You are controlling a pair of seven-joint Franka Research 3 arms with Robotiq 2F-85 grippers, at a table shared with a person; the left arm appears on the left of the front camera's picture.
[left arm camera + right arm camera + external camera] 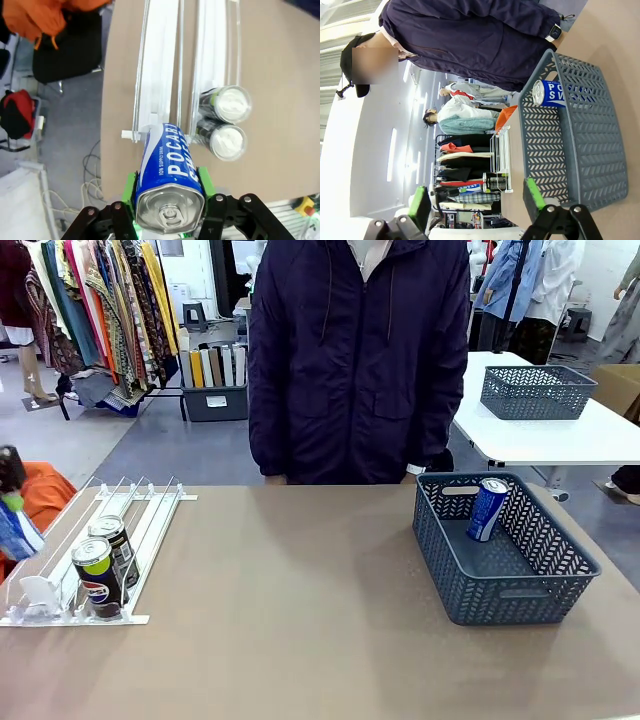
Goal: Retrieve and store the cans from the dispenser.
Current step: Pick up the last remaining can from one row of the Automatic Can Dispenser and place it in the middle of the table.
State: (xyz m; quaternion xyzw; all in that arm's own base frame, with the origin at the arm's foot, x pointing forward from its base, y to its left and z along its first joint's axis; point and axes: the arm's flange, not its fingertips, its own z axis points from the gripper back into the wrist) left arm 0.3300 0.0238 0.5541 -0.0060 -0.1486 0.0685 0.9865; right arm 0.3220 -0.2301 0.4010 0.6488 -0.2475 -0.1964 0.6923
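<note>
A brown counter is seen from the robot's side, with a person in a dark navy jacket standing at its far edge. At the robot's left lies a flat white sloped dispenser of thin rails. Two black drink cans with red-white-blue logos stand one behind the other in one lane, against the clear front stops.

The left gripper has its jaws closed tight on the sides of a blue drink can with white lettering. It holds the can in the air near the dispenser's front left corner.

At the robot's right sits a dark grey plastic mesh basket. A second blue can leans inside it near the far wall. The right gripper hangs close to the basket, jaws spread wide with nothing between them.

The step in hand looks like the carry from dispenser to basket. The next move would take the held can across the counter, over the basket's rim and down before the jaws let go. The black cans are yet to be fetched.
</note>
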